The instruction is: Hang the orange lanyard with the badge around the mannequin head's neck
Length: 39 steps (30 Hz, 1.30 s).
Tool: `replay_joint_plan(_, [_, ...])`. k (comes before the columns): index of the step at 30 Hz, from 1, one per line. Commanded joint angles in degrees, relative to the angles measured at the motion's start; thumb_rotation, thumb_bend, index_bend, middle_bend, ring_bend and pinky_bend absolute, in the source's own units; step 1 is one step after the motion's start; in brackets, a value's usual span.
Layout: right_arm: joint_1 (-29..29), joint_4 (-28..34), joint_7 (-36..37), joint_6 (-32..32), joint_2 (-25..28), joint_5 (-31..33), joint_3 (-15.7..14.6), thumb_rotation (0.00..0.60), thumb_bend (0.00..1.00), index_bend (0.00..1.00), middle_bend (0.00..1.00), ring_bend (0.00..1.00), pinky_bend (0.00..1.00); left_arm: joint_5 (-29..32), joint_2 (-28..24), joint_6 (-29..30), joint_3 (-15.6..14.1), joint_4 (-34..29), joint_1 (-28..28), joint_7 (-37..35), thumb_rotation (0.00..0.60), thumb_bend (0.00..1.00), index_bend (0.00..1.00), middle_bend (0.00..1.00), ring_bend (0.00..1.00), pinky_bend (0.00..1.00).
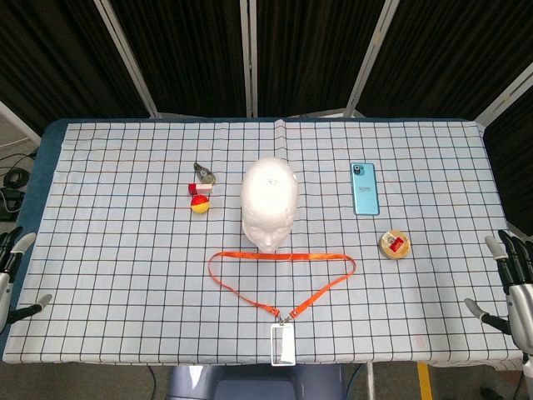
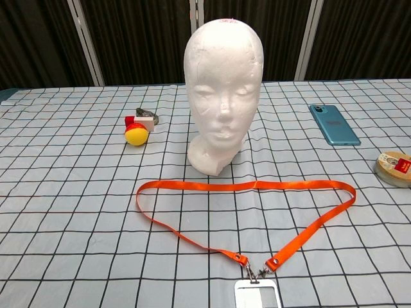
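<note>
A white foam mannequin head (image 1: 269, 202) (image 2: 223, 96) stands upright mid-table, facing me. In front of it the orange lanyard (image 1: 279, 275) (image 2: 244, 212) lies flat in a wide triangular loop. Its clear badge holder (image 1: 284, 344) (image 2: 257, 295) is clipped on at the near table edge. My left hand (image 1: 12, 275) hangs at the table's left edge, fingers apart, holding nothing. Over at the table's right edge my right hand (image 1: 512, 287) is the same, with fingers spread and nothing in it. Both hands are far from the lanyard and show only in the head view.
A yellow and red ball (image 1: 200, 205) (image 2: 135, 135) and a small metal clip (image 1: 204, 175) (image 2: 146, 117) lie left of the head. A teal phone (image 1: 364, 188) (image 2: 334, 124) and a round tin (image 1: 395, 244) (image 2: 395, 167) lie to its right. The checked cloth (image 1: 125, 275) covers the table.
</note>
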<state>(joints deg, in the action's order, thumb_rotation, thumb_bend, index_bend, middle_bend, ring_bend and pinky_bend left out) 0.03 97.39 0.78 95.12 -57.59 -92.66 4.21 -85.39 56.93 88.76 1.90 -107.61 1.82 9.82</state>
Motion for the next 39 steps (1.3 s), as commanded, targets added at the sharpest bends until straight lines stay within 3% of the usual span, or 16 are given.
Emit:
replay_joint_plan(1, [0.04,0.01,0.03,-0.05,-0.01,-0.14,-0.06,0.600,0.00,0.06,0.00,0.00,0.00,0.22,0.09,-0.15,0.08,0.14,0.04,-0.10,0.600,0.00,0.00,0.00,0.00,0.00])
replay_joint_plan(8, [0.62,0.11,-0.91,-1.69,-0.34,-0.48,-0.60,0.600,0.00,0.07,0.00,0.00,0.00,0.59,0.30,-0.78,0.14,0.37,0.28,-0.31,0.600,0.00,0.00,0.00,0.00,0.00])
replay_joint_plan(11, [2.80,0.56,-2.81,-5.77,-0.85,-0.59,-0.79,0.600,0.00,0.09,0.00,0.00,0.00,1.33,0.82,-1.66,0.39,0.96,0.77,0.29,0.600,0.00,0.00,0.00,0.00,0.00])
replay_joint_plan(17, [13.26,1.98,-4.48,-22.67,-1.16,3.96,2.18,0.600,0.05,0.26,0.00,0.00,0.00,3.66,2.61,-4.33,1.12,2.45,2.31,1.99,0.600,0.00,0.00,0.00,0.00,0.00])
replay_joint_plan(21, [22.42,2.74,-10.07,-36.45,-3.74,12.73,5.92,0.600,0.15,0.40,0.00,0.00,0.00,6.43,4.61,-6.26,1.89,4.20,3.48,4.25,0.600,0.00,0.00,0.00,0.00,0.00])
replay_joint_plan(26, [30.05,2.13,-15.10,-46.60,-8.59,22.74,7.95,0.600,0.22,0.43,0.00,0.00,0.00,9.15,6.09,-7.68,2.49,5.59,4.31,6.18,0.600,0.00,0.00,0.00,0.00,0.00])
replay_joint_plan(31, [35.44,-2.17,-22.20,-50.03,-14.93,31.62,7.68,0.600,0.29,0.44,0.00,0.00,0.00,10.66,6.79,-8.01,2.86,6.47,4.62,7.06,0.600,0.00,0.00,0.00,0.00,0.00])
replay_joint_plan(39, [40.30,-6.03,-30.15,-49.15,-21.32,40.63,5.59,0.600,0.29,0.46,0.00,0.00,0.00,12.09,7.32,-8.36,3.10,7.60,4.89,7.26,0.600,0.00,0.00,0.00,0.00,0.00])
